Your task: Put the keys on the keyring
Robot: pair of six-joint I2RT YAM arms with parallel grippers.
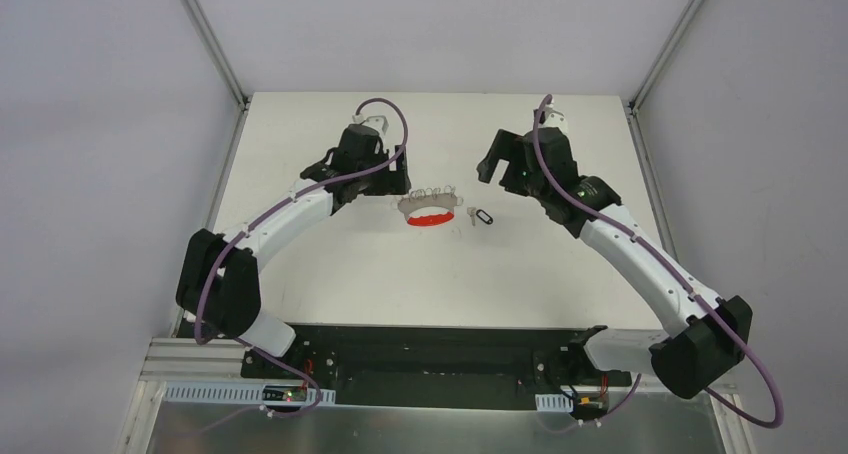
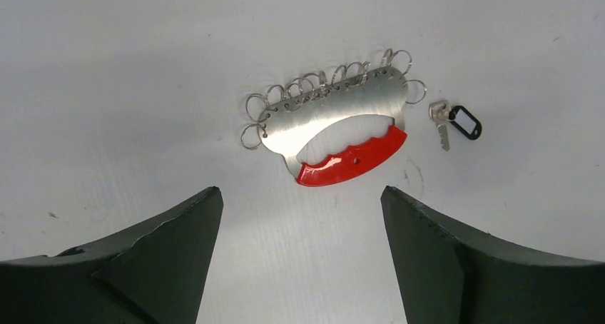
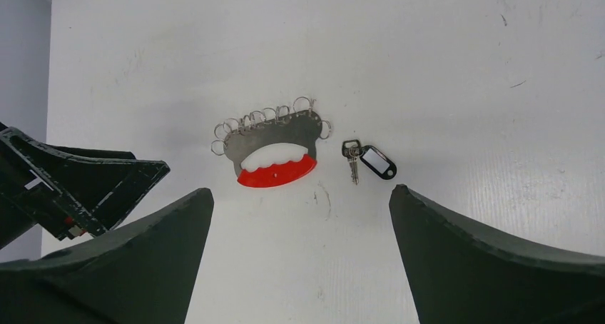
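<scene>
Top external view: keyring (image 1: 430, 206) lies flat mid-surface (image 1: 330, 294), keys (image 1: 478, 216) just beside it on its right, apart from it.

Left end effector (image 2: 300, 195) is spread wide and empty, hovering near the keyring's red crescent (image 2: 353, 156). Right end effector (image 3: 301, 190) is likewise wide and empty, above both items.

Step, as judged: approach, nothing grasped yet. Next move likely calls for a fine pinch on the keys, which lie flat and are far smaller than the fingers, while the other arm steadies the keyring.

Unclear: number of keys under the black tag (image 2: 465, 122), and where the wire loops open. Finger bases are cut off in both wrist views.
</scene>
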